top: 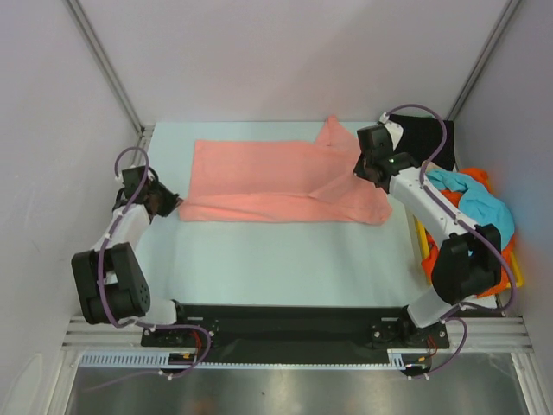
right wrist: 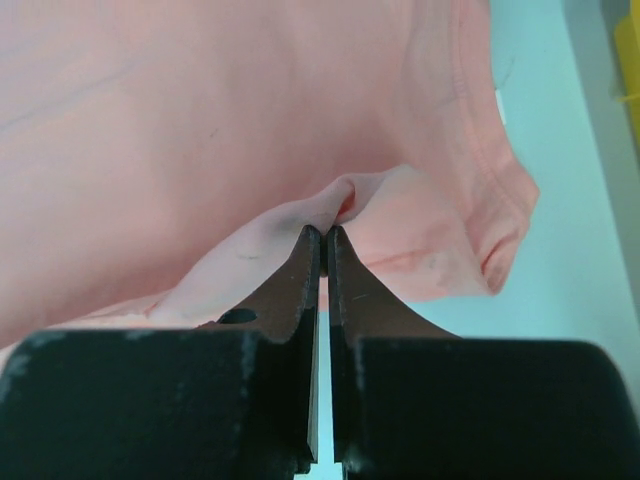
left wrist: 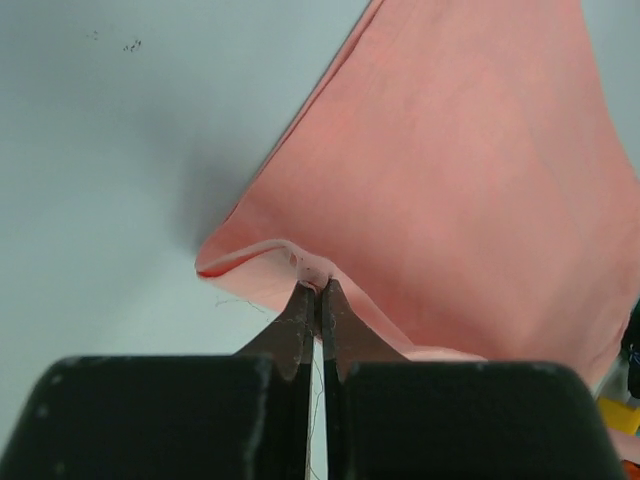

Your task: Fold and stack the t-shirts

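A salmon pink t-shirt (top: pixel 268 177) lies spread across the far half of the table. My left gripper (top: pixel 173 204) is shut on the shirt's near left corner, pinching a small fold of cloth (left wrist: pixel 315 270). My right gripper (top: pixel 361 169) is shut on a fold of the same shirt (right wrist: pixel 345 195) near its right side, lifting it a little. A black t-shirt (top: pixel 428 138) lies at the far right. Turquoise (top: pixel 479 203) and orange (top: pixel 449 255) t-shirts are heaped at the right edge.
A yellow tray (top: pixel 421 238) holds the heaped shirts at the table's right side, partly behind my right arm. Grey walls and metal posts enclose the table on three sides.
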